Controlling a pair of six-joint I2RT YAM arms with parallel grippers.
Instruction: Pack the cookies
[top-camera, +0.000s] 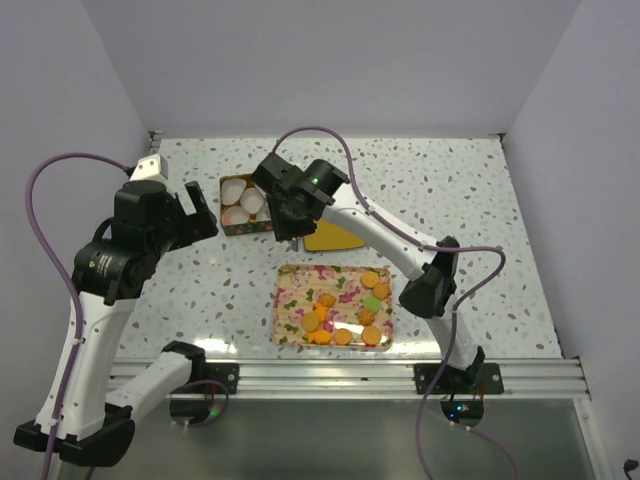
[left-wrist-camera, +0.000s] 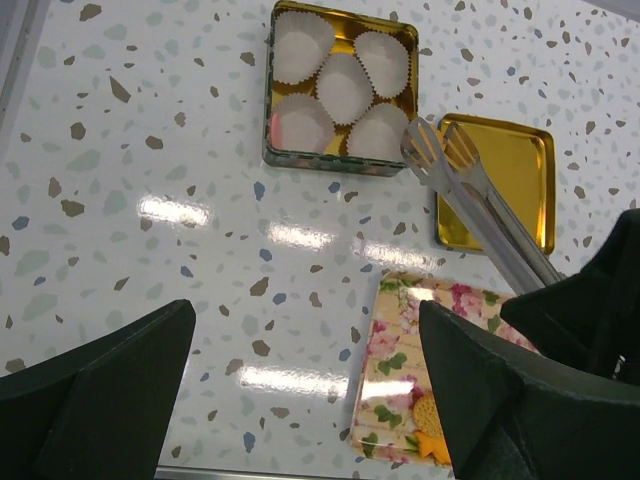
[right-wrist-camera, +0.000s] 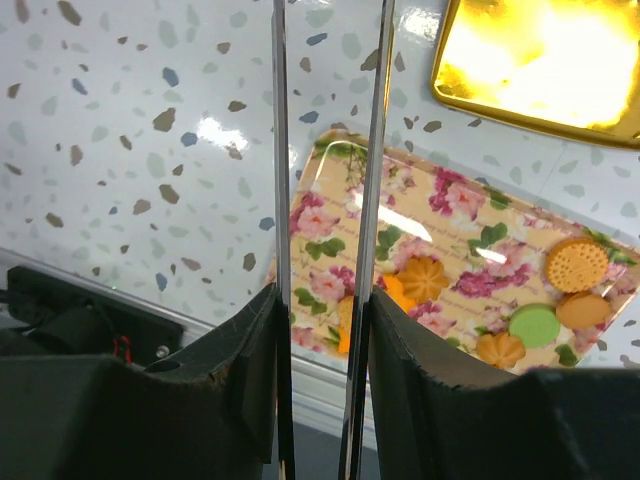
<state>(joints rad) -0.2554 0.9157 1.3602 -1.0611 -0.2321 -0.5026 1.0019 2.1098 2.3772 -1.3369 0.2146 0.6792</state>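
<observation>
While the cookies (top-camera: 343, 336) are all lying on the floral tray (top-camera: 295, 290), the right gripper (right-wrist-camera: 320, 340) is holding metal tongs (left-wrist-camera: 480, 220), nearly closed and apparently empty, at the tin's (left-wrist-camera: 268, 100) five o'clock corner; its paper cups (left-wrist-camera: 345, 85) are sitting unfilled.

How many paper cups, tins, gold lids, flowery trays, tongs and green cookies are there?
White paper cups: 5
Tin: 1
Gold lid: 1
Flowery tray: 1
Tongs: 1
Green cookie: 1
Total: 10
</observation>
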